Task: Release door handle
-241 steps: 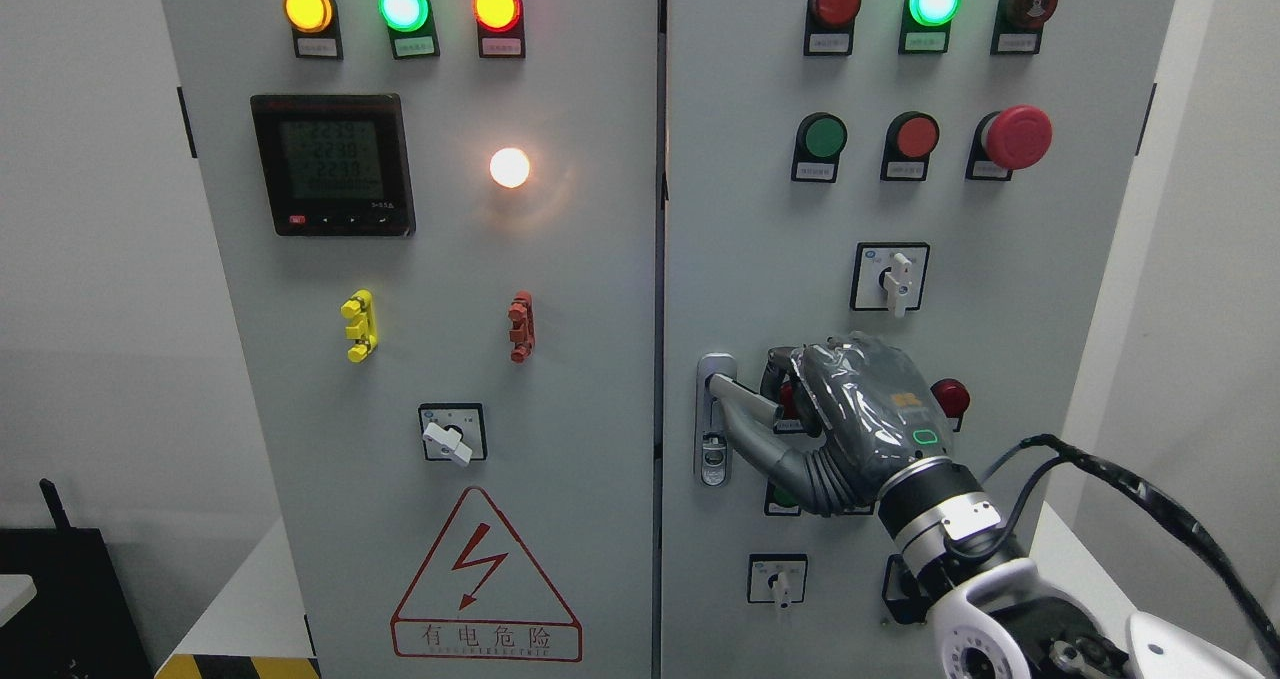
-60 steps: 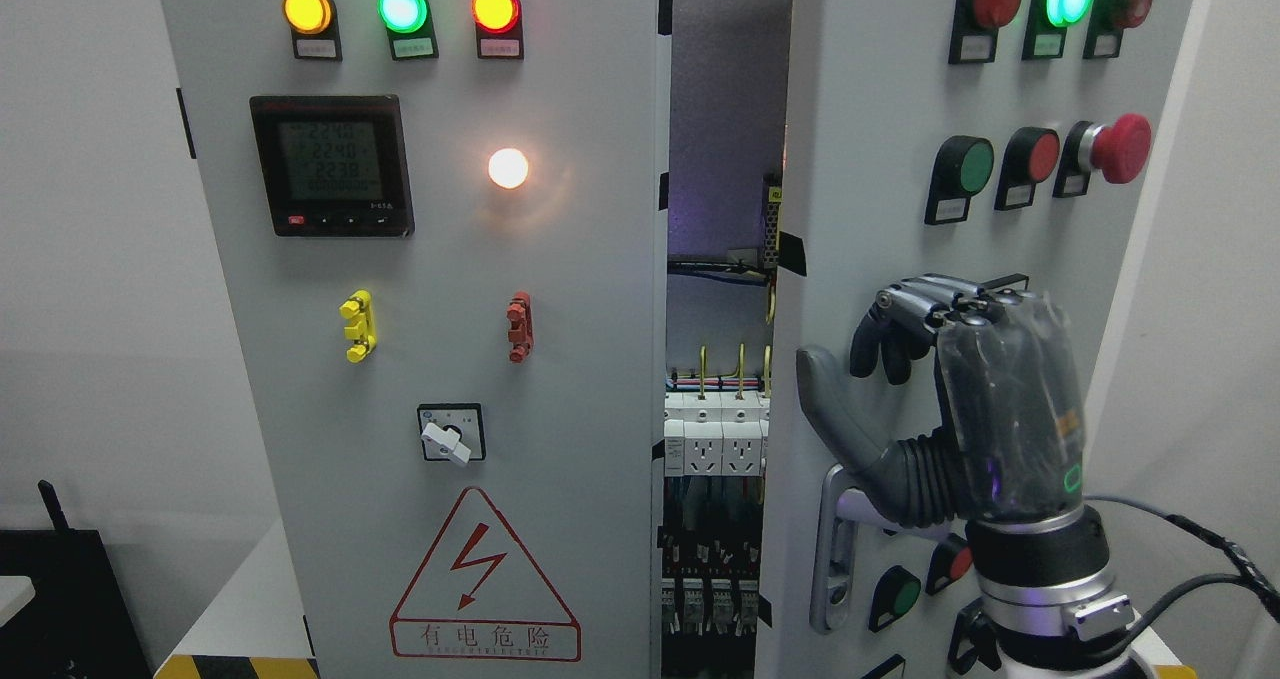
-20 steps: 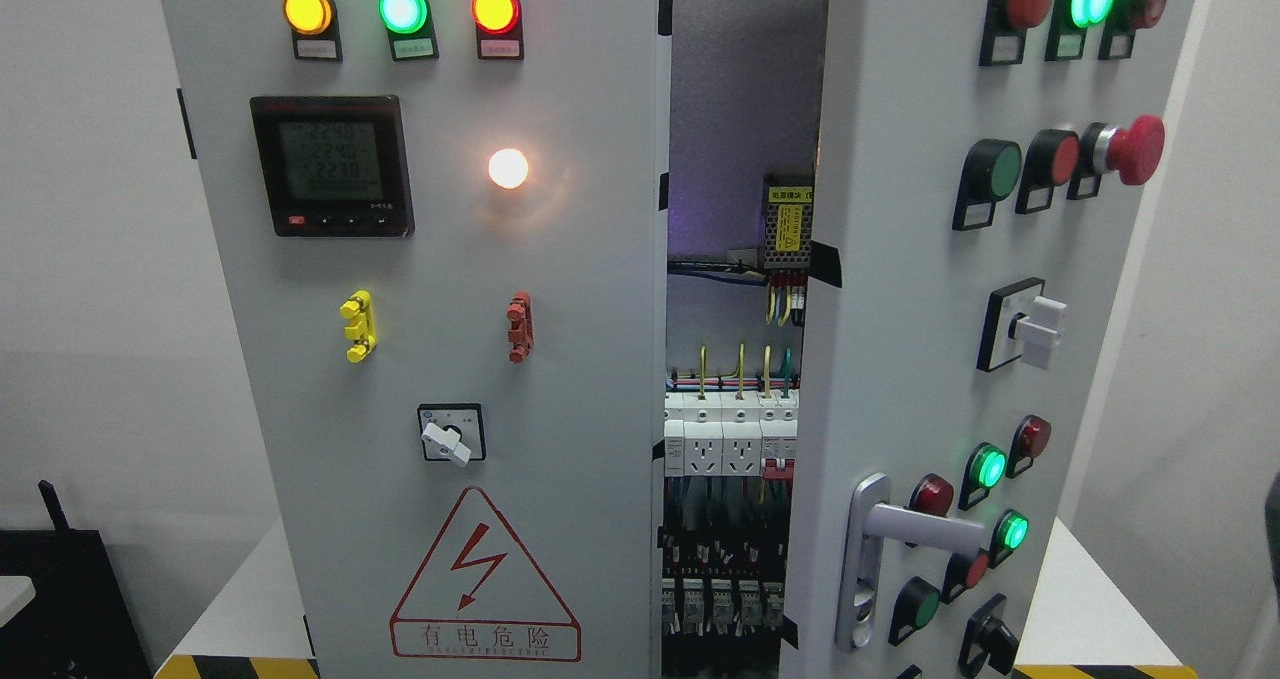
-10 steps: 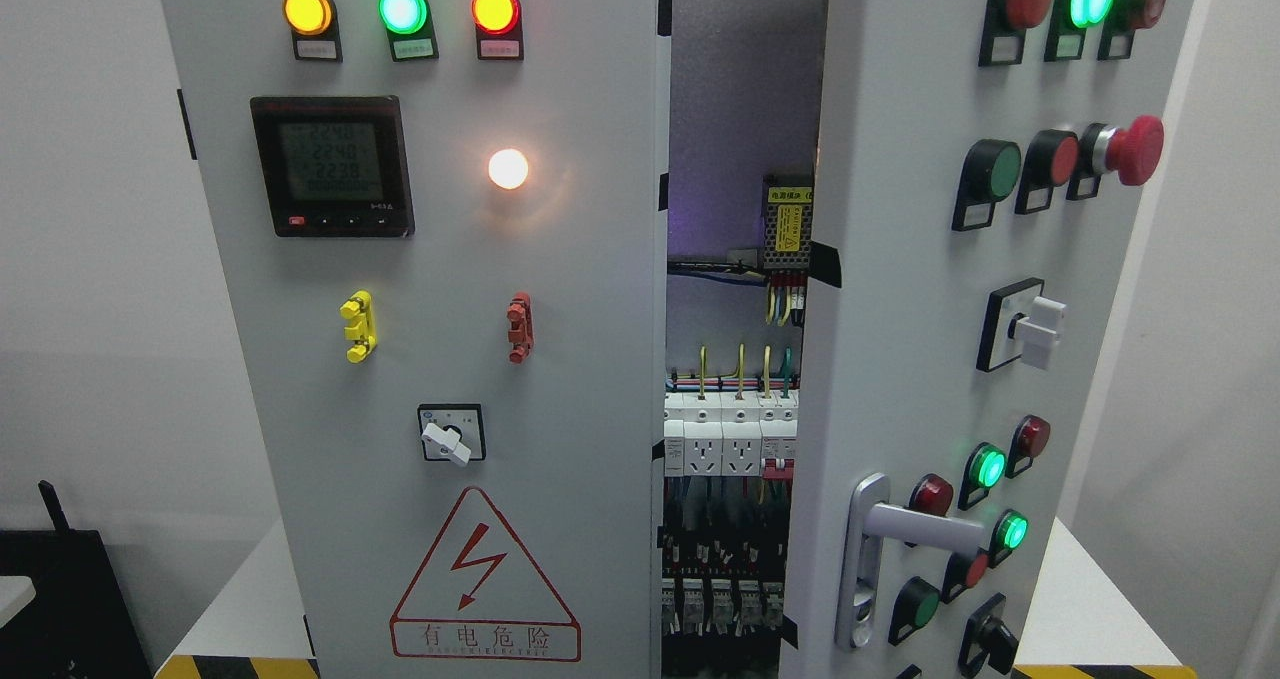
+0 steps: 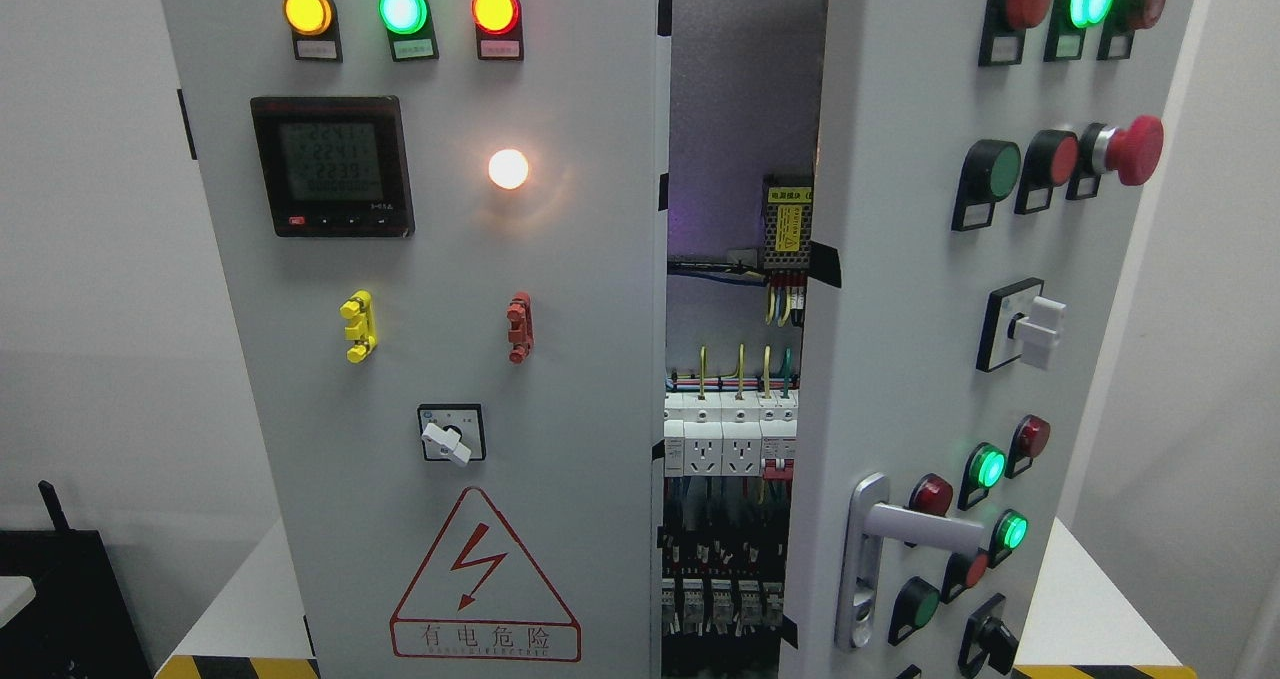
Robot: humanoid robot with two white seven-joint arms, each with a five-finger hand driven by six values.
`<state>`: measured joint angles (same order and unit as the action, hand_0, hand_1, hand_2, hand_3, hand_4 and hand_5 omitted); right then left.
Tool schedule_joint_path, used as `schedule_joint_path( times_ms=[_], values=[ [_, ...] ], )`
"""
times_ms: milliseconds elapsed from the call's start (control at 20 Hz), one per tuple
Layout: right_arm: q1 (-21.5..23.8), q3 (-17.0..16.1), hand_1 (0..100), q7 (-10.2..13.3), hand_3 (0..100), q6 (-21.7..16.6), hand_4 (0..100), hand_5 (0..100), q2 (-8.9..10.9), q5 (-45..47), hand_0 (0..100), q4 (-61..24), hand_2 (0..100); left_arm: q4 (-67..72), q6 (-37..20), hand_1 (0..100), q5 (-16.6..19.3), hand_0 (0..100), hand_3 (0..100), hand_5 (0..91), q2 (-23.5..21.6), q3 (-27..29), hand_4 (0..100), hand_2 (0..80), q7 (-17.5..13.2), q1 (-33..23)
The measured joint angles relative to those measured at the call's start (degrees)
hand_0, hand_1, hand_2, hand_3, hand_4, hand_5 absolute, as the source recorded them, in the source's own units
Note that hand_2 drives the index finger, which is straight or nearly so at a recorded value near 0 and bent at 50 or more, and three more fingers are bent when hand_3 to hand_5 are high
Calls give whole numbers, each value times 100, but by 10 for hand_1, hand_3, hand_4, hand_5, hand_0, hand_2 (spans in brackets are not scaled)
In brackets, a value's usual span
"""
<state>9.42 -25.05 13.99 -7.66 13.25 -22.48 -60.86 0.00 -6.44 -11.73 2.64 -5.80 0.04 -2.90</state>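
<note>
On the right-hand door (image 5: 920, 289) of the grey electrical cabinet (image 5: 440, 289), low and close to its free edge, the silver door handle (image 5: 905, 531) is sitting with its lever pointing right, roughly level, and nothing is touching it. That door is standing ajar, swung toward the camera, which is why its face is showing at an angle and a tall gap is opening between it and the closed left door; through the gap the white breaker row (image 5: 728, 437), coloured wiring and a yellow-labelled module (image 5: 790, 221) are showing. Indicator lamps are glowing on both doors, including two green lamps (image 5: 1000, 499) just right of the handle. Neither robot hand nor any arm is appearing anywhere in the head view, so finger spread and hand pose cannot be told; all that is showing is that nothing is gripping the lever. Judgement: with the handle bare and the door resting open, the release step is looking complete, both arms presumably lying outside the frame.
</note>
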Motion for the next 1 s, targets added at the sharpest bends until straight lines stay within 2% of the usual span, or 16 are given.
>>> schedule_joint_path(
  times_ms=[100, 250, 451, 851, 1001],
  values=[
    [107, -11, 160, -288, 271, -3, 206, 0, -58, 164, 464, 438, 157, 0, 0, 389, 0, 120, 0, 0, 0, 0, 0, 0, 0, 0],
    [248, -21, 175, -508, 243, -5, 170, 0, -155, 318, 446, 1039, 138, 0, 0, 389, 1, 120, 0, 0, 0, 0, 0, 0, 0, 0],
    [347, 47, 185, -605, 188, -6, 122, 0, -287, 425, 432, 1784, 98, 0, 0, 389, 0, 120, 0, 0, 0, 0, 0, 0, 0, 0],
    [395, 457, 209, -656, 99, 102, 53, 0, -598, 506, 390, 3276, 29, 0, 0, 389, 0, 120, 0, 0, 0, 0, 0, 0, 0, 0],
    [359, 651, 207, -901, 33, 415, 0, 0, -777, 517, 389, 3728, 0, 0, 0, 389, -1, 120, 0, 0, 0, 0, 0, 0, 0, 0]
  ],
)
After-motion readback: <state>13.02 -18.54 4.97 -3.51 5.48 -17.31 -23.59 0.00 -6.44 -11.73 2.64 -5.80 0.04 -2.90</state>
